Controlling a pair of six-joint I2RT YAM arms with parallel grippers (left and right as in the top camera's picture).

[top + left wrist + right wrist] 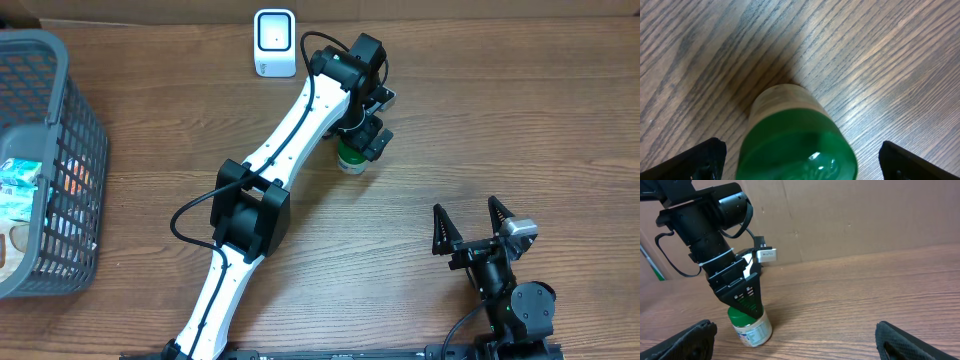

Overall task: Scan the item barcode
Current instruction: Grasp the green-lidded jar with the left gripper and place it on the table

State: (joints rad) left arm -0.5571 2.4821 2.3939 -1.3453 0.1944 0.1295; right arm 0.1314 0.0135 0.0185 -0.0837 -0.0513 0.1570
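A small jar [351,159] with a green lid and a pale printed label stands upright on the wooden table. My left gripper [363,138] hangs right over it, open, one finger on either side of the lid and a gap on both sides. The left wrist view looks down on the green lid [799,145] between the two black fingertips [700,159]. In the right wrist view the jar [752,328] stands under the left arm's fingers [747,299]. My right gripper [470,226] rests open near the front right, holding nothing. A white scanner [275,42] stands at the back edge.
A grey wire basket [60,150] holding several packaged items sits at the left edge. The left arm [270,170] stretches diagonally across the table's middle. A brown cardboard wall [865,215] runs behind the table.
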